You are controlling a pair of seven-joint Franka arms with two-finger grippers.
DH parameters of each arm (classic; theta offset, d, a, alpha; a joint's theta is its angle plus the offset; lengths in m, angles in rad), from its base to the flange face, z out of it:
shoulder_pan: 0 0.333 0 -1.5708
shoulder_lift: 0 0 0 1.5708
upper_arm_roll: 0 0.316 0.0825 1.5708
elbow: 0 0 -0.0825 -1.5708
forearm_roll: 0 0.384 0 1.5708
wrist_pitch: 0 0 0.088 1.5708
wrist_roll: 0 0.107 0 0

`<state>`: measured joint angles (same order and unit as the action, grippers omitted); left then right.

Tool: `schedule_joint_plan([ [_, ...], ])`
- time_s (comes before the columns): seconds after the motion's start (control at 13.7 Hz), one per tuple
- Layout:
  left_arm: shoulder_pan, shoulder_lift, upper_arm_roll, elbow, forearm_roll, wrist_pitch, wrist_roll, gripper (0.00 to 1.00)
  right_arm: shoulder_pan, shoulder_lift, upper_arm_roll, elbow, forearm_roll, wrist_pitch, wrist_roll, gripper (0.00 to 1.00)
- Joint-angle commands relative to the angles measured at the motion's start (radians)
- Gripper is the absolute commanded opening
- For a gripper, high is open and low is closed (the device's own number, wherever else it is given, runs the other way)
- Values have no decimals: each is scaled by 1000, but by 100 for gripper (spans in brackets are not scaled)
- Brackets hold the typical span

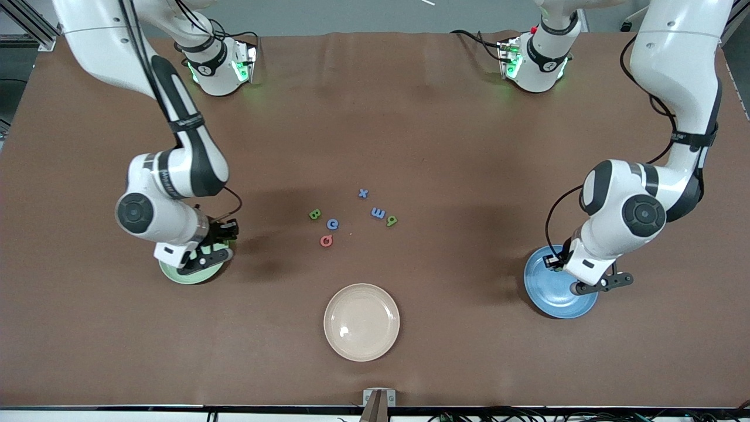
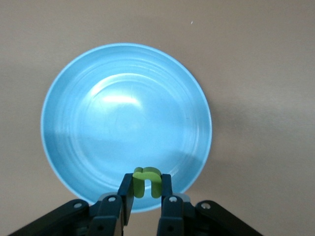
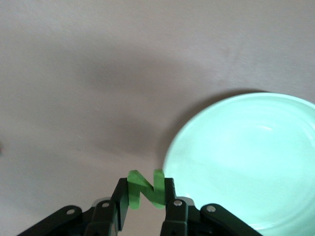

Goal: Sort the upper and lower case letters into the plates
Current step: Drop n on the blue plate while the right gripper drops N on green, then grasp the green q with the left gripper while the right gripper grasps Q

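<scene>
My left gripper (image 1: 554, 261) is over the blue plate (image 1: 556, 302), shut on the green n (image 2: 146, 183), which hangs above the plate's rim (image 2: 123, 113). My right gripper (image 1: 218, 240) is over the edge of the mint green plate (image 1: 176, 274), shut on the green N (image 3: 146, 189), just beside the rim of the plate (image 3: 246, 162). Both plates look empty. On the table's middle lie the blue x (image 1: 362, 193), blue m (image 1: 378, 213), green p-like letter (image 1: 391, 220), green B (image 1: 314, 214), blue G (image 1: 333, 223) and red Q (image 1: 326, 240).
A cream-beige round plate (image 1: 361, 322) sits empty, nearer to the front camera than the letters. The brown tabletop (image 1: 375, 117) is bare between the letters and the arm bases.
</scene>
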<state>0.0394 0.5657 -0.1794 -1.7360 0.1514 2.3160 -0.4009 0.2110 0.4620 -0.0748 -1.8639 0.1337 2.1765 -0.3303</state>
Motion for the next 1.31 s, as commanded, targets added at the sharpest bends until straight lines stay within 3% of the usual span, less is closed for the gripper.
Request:
schedule_joint_plan([
  [0.0,1,62,-6,53,22,-7,16,25,-91,-14,18,-60,-11,40,-160,0],
  [0.15,7,97,-8,85,97,-7,16,35,-134,-8,18,-102,-13,122,-260,0],
  [0.22,7,103,-8,85,106,-4,13,52,-137,-3,17,-128,-14,175,-278,0],
  [0.36,10,96,-9,81,106,-4,2,100,-148,21,18,-143,-16,216,-294,0],
  [0.58,4,71,-21,72,97,-16,-42,100,-147,50,18,-152,-16,252,-294,2],
  [0.65,1,59,-23,59,97,-23,-82,100,-145,55,18,-158,-16,256,-294,7],
  [0.73,-3,48,-38,55,96,-32,-110,100,-145,53,18,-158,-16,247,-291,22],
  [0.8,-3,46,-70,59,96,-49,-142,100,-142,52,18,-158,-16,243,-283,75],
  [0.87,-6,46,-95,62,97,-56,-185,100,-145,49,18,-156,-16,240,-282,100],
  [1.09,-65,51,-112,85,109,-55,-301,100,-142,33,20,-117,-14,162,-239,100],
  [1.24,-108,51,-114,93,109,-52,-358,100,-96,-6,23,-55,-14,15,-54,100],
])
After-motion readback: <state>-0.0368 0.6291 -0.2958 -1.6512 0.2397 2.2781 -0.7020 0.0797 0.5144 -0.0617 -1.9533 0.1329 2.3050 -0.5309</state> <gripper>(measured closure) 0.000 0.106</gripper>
